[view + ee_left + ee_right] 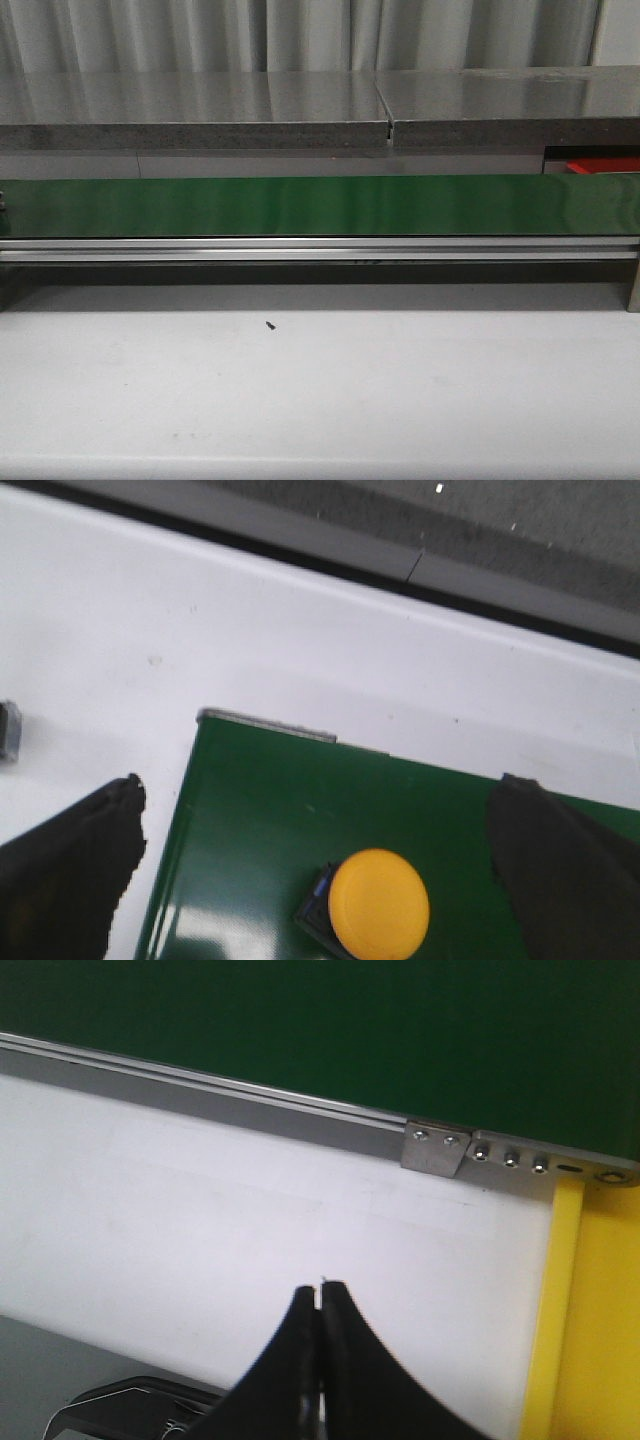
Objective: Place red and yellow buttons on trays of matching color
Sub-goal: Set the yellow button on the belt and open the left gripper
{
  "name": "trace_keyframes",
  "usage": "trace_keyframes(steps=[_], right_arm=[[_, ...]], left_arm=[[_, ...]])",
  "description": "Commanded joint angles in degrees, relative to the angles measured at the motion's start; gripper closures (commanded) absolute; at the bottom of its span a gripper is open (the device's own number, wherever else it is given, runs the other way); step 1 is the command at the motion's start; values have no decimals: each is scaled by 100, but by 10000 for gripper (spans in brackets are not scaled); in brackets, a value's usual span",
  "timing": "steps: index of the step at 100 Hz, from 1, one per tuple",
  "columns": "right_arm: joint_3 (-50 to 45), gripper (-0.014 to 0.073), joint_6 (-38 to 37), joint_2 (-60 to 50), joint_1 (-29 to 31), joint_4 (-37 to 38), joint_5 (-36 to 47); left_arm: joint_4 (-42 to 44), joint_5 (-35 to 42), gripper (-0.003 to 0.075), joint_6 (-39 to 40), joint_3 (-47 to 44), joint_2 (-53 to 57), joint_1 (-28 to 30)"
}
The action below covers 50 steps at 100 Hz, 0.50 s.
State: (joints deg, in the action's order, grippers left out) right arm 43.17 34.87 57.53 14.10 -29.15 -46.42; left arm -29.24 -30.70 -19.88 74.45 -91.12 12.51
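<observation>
- Left end effector (315,880) spread wide, straddling the round yellow plastic button (378,904) on its dark square base, sitting on the green belt (260,830).
- Looks light, rigid, slick-domed; grip the base sides.
- Right end effector (320,1305) clenched empty, yellow tray (600,1310) at three o'clock.

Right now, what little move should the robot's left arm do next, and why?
Probably lower the left gripper straight down and close on the yellow button. Its fingers are spread wide on either side of the button, which sits untouched on the green belt, so a short descent looks like enough to grasp it.
</observation>
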Motion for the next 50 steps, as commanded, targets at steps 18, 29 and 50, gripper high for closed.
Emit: trace_keyframes(steps=[18, 29, 50], right_arm=[[147, 662, 36, -113, -16, -187, 212], [147, 662, 36, -113, -16, -187, 212], [147, 662, 36, -113, -16, -187, 212]], left_arm=[[102, -236, 57, 7, 659, 4, 755], [161, -356, 57, 7, 659, -368, 1182], [120, -82, 57, 7, 662, -1070, 1468]])
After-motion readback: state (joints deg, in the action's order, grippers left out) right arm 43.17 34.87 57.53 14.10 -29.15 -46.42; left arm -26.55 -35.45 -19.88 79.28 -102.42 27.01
